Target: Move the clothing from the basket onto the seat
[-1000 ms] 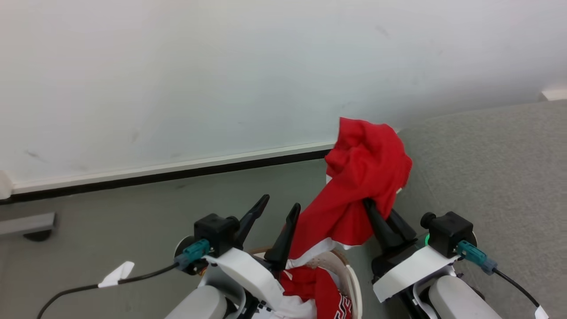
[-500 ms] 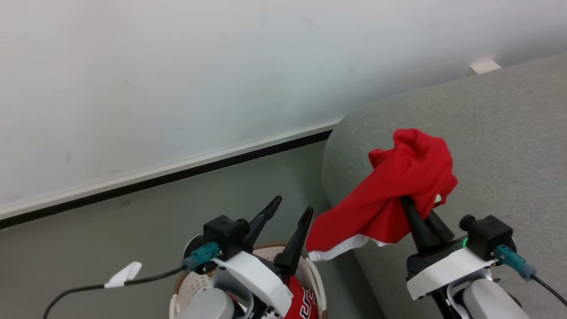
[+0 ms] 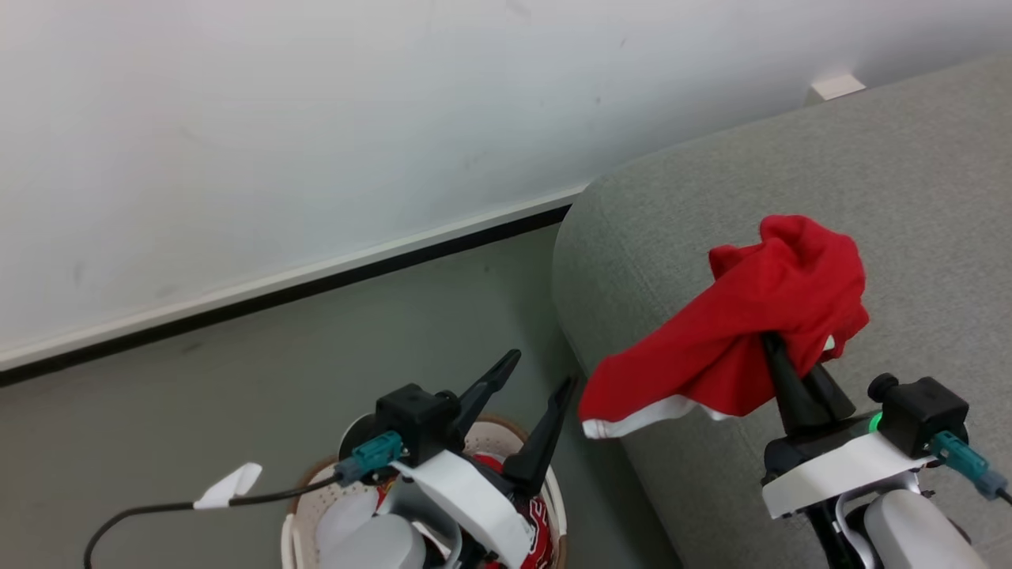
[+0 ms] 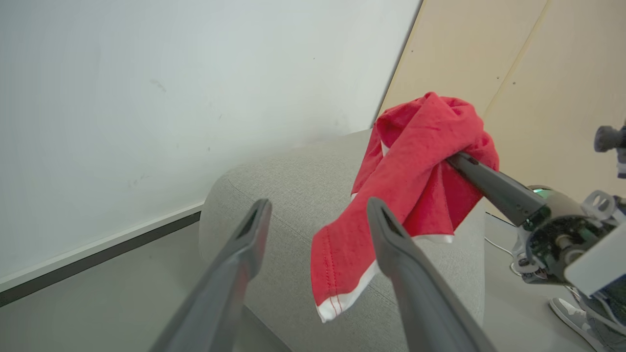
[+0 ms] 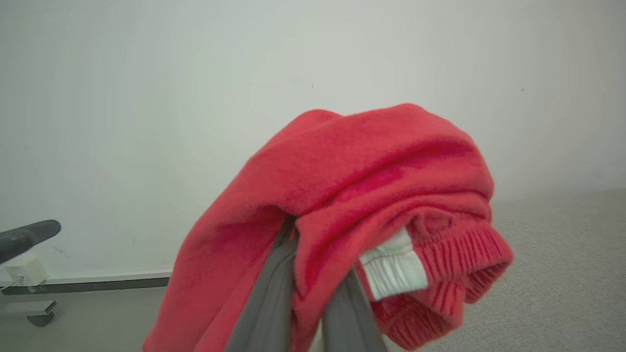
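Right gripper [image 3: 779,352] of mine is clenched on the clothing [image 3: 759,324], its 2 dark fingers pressed together with the tips buried in the bunched red fabric. That bundle hangs raised over the rounded end of the seat [image 3: 909,197]. A loose tail of it droops towards the seat's outer edge and ends in a white-trimmed hem [image 3: 632,415] at that edge. From my left wrist camera the hem dangles in front of the seat's grey side; I cannot tell whether any of the cloth touches the upholstery. My right wrist camera shows a small white label [image 5: 393,271] beside a ribbed red band, just off my fingers.

My left gripper [image 3: 541,370] is off the seat's end, on the side away from the cushions, with its 2 fingers spread wide and nothing between them. Below it, the basket [image 3: 315,474] stands on the floor near the seat's end, with another red piece [image 3: 540,514] bearing block lettering lying inside.
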You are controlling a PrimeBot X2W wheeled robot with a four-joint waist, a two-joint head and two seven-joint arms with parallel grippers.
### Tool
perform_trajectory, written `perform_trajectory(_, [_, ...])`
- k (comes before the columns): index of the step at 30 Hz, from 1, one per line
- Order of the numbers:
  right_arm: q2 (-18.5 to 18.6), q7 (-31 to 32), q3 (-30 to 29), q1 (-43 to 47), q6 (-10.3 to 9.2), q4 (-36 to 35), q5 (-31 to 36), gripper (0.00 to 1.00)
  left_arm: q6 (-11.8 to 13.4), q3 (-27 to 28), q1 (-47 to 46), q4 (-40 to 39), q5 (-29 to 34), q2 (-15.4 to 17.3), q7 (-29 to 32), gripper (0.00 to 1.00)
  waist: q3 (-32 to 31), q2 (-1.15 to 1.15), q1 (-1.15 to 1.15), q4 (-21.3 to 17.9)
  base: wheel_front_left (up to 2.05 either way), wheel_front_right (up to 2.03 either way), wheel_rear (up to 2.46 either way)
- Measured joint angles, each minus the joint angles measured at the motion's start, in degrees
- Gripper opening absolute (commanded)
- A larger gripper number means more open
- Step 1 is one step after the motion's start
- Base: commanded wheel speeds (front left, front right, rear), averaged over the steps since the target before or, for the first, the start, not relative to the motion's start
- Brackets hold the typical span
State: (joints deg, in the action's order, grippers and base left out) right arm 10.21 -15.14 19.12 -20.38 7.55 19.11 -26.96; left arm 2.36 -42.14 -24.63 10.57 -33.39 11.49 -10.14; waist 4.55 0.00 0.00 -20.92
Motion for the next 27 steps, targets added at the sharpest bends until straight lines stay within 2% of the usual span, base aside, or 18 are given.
perform_trajectory(7, [0.66,0.00,-5.20,-5.14,0.00,0.54,1.22,0.00,-1.12,-0.55,-3.69,-2.43,1.46,1.43,1.16,1.00,4.89,0.00,0.00,1.66,0.00,0.00,0.00])
perform_trajectory(14, [1.88,1.78,-15.05,-16.35,0.00,4.78,2.16,0.00,-3.13,-0.18,-9.86,-5.25,3.33,3.76,2.56,1.00,13.40,0.00,0.00,4.05,0.00,0.00,0.00])
perform_trajectory(20, [4.81,7.38,-28.65,-26.96,0.00,8.31,4.78,0.00,-4.86,0.22,-14.65,-7.16,4.63,5.30,2.99,1.00,21.60,0.00,0.01,6.51,0.00,0.00,0.00])
perform_trajectory(24, [6.86,10.12,-40.27,-32.66,0.00,10.22,10.83,0.00,-5.37,0.86,-16.85,-7.97,4.64,5.43,2.48,1.00,26.82,0.00,0.01,8.52,0.00,0.00,0.00])
perform_trajectory(27, [6.87,11.13,-49.02,-35.13,0.00,10.90,16.85,0.00,-5.92,0.93,-17.90,-8.22,4.64,5.47,2.07,1.00,30.23,0.00,0.01,10.27,0.00,0.00,0.00])
